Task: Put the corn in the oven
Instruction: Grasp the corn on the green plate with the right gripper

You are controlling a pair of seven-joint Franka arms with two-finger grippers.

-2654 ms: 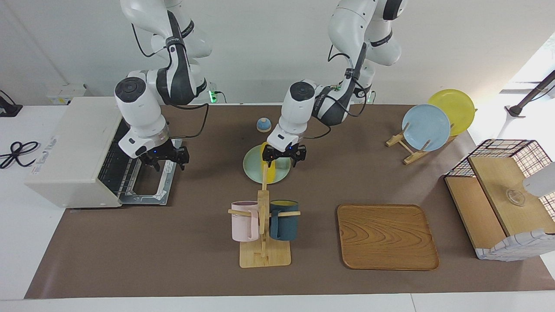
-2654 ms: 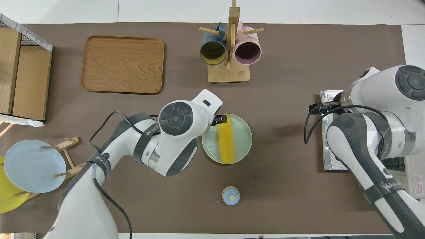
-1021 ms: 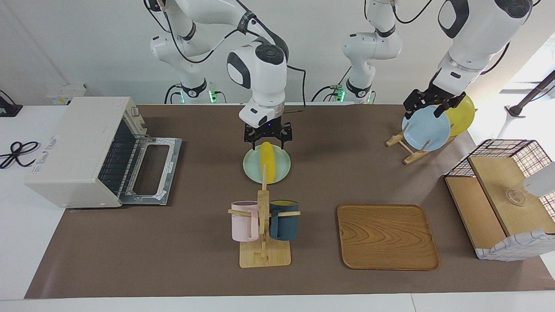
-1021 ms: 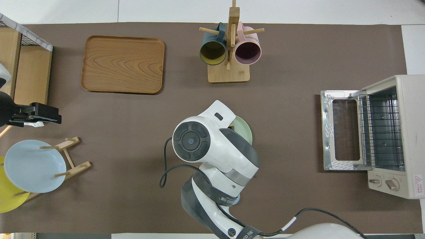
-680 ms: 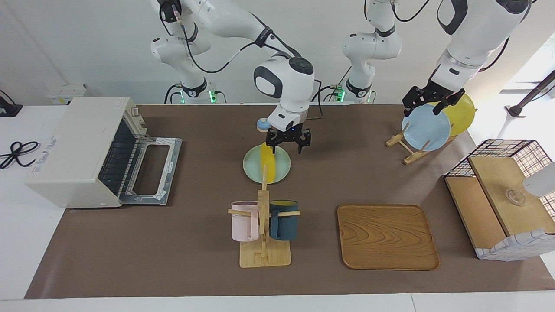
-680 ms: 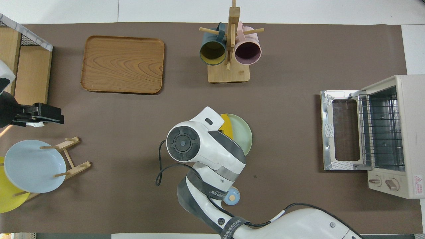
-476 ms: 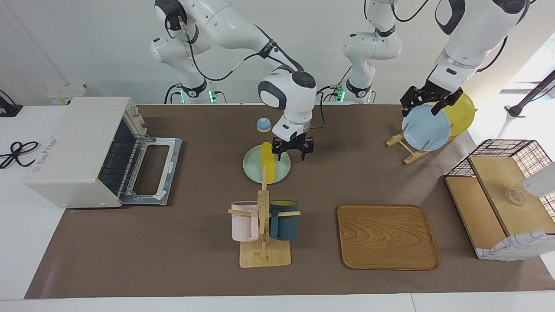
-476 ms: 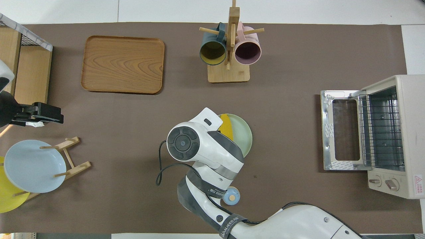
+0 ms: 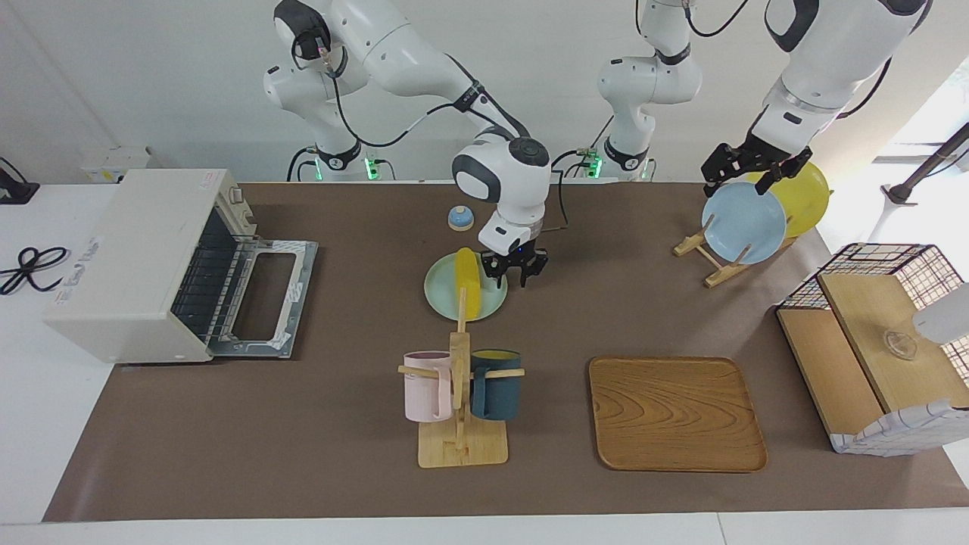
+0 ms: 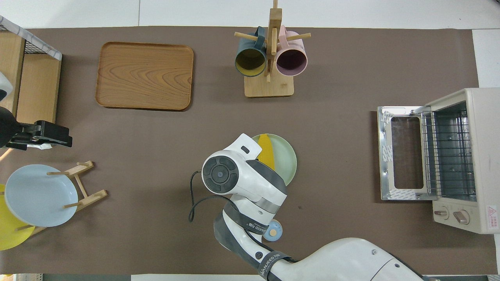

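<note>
The corn [image 9: 469,284] lies flat on a pale green plate [image 9: 443,299] mid-desk, long axis running toward and away from the robots. The oven [image 9: 144,265] stands door-down at the right arm's end, ready to receive it. The right pincer [image 9: 513,266] sits low beside the corn — I cannot tell its spread or whether it grips. The left pincer [image 9: 746,168] waits, wide open and empty, over the plate rack [image 9: 708,253].

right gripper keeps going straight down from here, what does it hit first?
Most likely the pale green plate, at its edge beside the corn. The right gripper points down right there; depth is unclear, so one fingertip may land on the brown mat instead.
</note>
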